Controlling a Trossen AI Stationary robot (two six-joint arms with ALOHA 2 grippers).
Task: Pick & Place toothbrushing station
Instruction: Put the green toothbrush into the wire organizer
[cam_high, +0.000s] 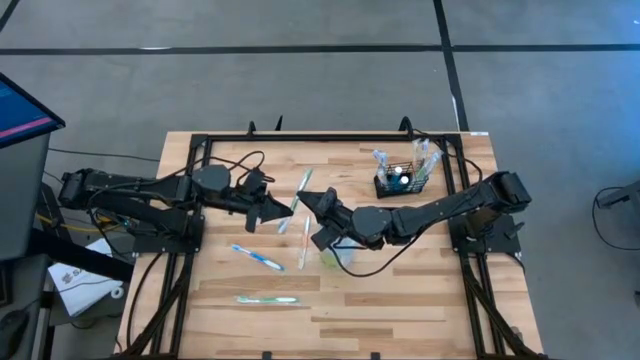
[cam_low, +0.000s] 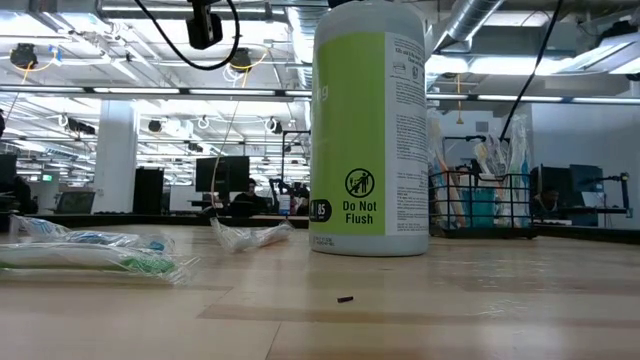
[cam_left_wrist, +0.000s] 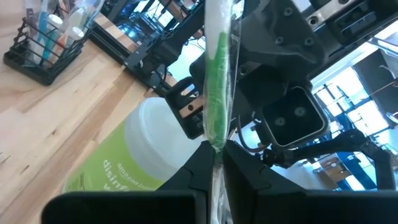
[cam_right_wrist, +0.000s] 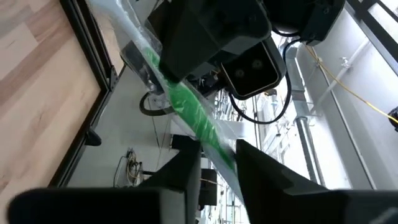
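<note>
A green toothbrush in a clear wrapper (cam_high: 300, 195) hangs in the air over the middle of the table, between my two grippers. My left gripper (cam_high: 288, 210) comes from the table's left and is shut on it. My right gripper (cam_right_wrist: 217, 163) comes from the right; its fingers stand close on either side of the same toothbrush (cam_right_wrist: 186, 109), with a gap still between them. The toothbrushing station (cam_high: 405, 178), a black wire basket holding several wrapped items, stands on its base at the far right and also shows in the left wrist view (cam_left_wrist: 43, 46). My left gripper pinches the wrapped toothbrush (cam_left_wrist: 216, 146) between its two fingers, which lie across it. The toothbrush stands out past the fingers, lifted clear of the table. My right gripper has a finger (cam_right_wrist: 186, 168) on each side of the wrapper; I cannot tell whether they touch it.
A white-and-green wipes canister (cam_low: 370, 130) stands upright on the table under my right gripper. Three more wrapped toothbrushes (cam_high: 258, 257) (cam_high: 267, 299) (cam_high: 303, 250) lie flat toward the near left. A black frame (cam_high: 200, 140) runs along the table's edges.
</note>
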